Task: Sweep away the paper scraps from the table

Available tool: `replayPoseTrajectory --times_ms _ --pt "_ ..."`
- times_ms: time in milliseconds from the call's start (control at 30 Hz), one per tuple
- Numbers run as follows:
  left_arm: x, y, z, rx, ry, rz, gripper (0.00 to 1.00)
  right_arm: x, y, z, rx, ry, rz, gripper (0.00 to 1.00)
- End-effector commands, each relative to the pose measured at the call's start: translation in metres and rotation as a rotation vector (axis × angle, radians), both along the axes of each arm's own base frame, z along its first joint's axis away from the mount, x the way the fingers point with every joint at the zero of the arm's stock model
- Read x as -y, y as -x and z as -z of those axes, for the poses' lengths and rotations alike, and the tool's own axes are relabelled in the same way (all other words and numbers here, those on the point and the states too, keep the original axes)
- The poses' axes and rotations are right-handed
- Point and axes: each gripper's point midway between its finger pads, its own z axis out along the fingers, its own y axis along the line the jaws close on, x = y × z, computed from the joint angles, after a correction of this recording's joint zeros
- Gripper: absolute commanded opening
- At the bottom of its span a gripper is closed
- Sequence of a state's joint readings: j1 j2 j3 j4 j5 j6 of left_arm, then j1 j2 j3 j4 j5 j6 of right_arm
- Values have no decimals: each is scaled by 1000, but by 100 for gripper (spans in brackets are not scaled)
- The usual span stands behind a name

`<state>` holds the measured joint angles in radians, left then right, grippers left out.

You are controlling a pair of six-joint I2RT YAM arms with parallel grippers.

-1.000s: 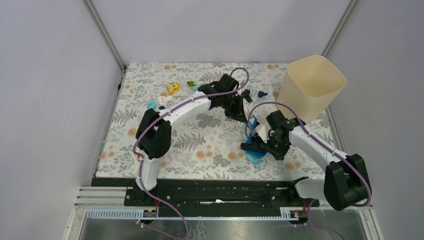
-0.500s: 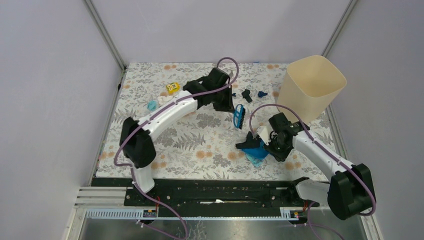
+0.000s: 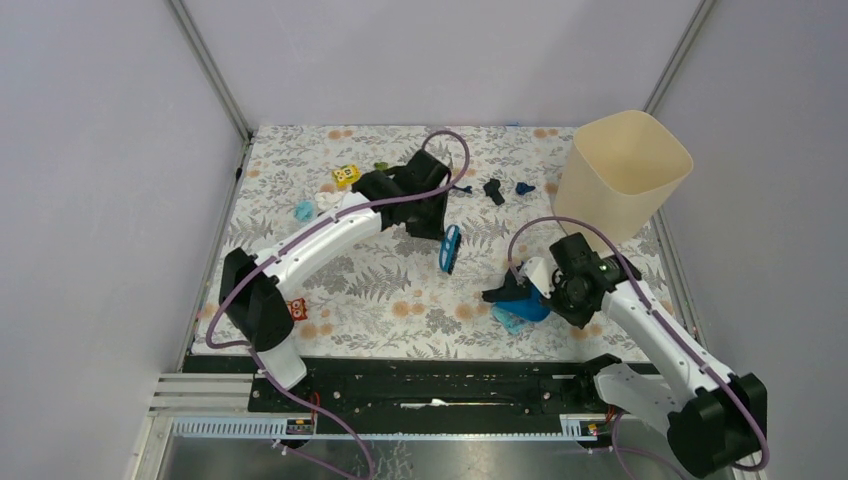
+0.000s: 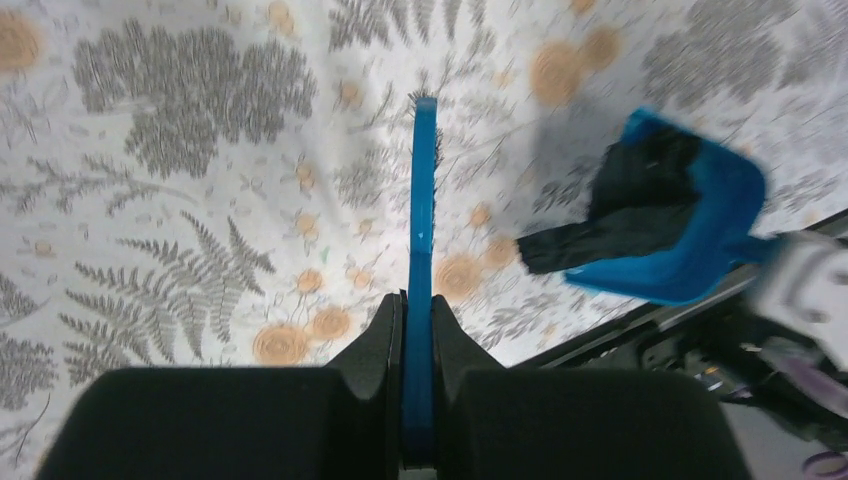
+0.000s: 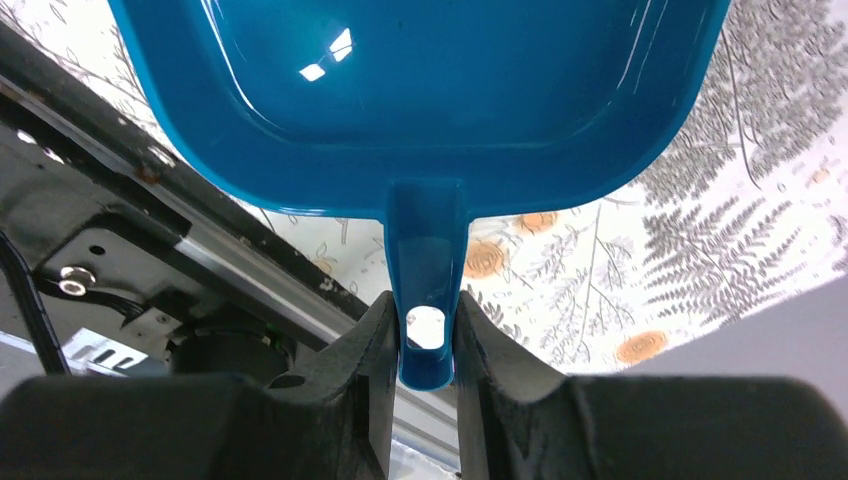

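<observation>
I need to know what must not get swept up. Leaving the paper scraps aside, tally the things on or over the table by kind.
Sweeping tools: 2, the blue brush in the left gripper and the blue dustpan in the right gripper.
Bins: 1, the cream bin.
Small non-paper items: 2, the yellow cube and the red toy.
Total: 5.

One brush (image 4: 423,200) sits in the left gripper (image 4: 418,335), one dustpan (image 5: 420,80) in the right gripper (image 5: 425,345). Beyond them are one bin (image 3: 625,170), one yellow cube (image 3: 346,176), one red toy and at least five paper scraps (image 3: 493,190).
</observation>
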<state>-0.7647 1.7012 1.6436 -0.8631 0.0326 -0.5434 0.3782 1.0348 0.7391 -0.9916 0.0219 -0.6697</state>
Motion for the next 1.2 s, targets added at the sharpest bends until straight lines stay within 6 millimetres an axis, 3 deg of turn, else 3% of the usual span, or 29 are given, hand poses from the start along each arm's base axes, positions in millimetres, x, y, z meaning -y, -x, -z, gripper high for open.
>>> replayPoseTrajectory --times_ms 0,233,433,667,933,1167 --pt "-6 16 23 -11 -92 19 0 22 19 -14 0 83 -30 0" --pt "14 43 33 -68 -65 101 0 54 44 -26 3 205 -83 0" --pt "25 58 48 -124 -59 135 0 87 61 -21 -50 370 -215 0" --pt "37 74 65 -188 -36 155 0 94 75 -14 -213 411 -338 0" --pt "69 92 82 -280 89 172 0 71 54 4 -236 327 -343 0" --pt "109 92 74 -323 241 198 0 34 35 13 -232 166 -275 0"
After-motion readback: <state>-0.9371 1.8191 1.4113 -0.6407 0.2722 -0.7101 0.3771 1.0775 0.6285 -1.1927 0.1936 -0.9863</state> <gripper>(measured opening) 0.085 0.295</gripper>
